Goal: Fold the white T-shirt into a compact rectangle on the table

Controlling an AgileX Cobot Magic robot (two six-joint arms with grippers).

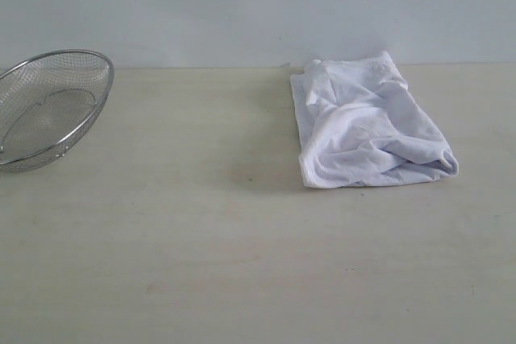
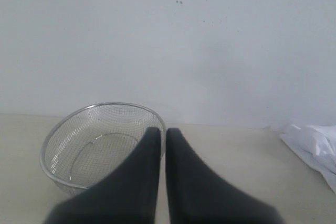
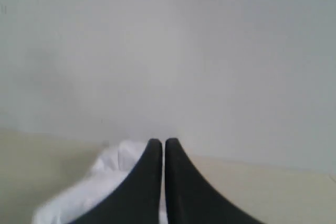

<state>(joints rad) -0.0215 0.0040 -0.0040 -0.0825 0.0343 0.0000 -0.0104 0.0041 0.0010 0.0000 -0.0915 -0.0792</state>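
Wrist views: left fingers [image 2: 156,142] and right fingers [image 3: 156,156] clenched together, grasping nothing.

Pale beige table [image 1: 242,263], crumpled white T-shirt [image 1: 367,126] at right, wire-mesh basket [image 1: 48,106] at left

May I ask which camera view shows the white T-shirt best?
The exterior view: the whole white T-shirt lies unobstructed. The left wrist view catches one edge; in the right wrist view, the right claw hides part.
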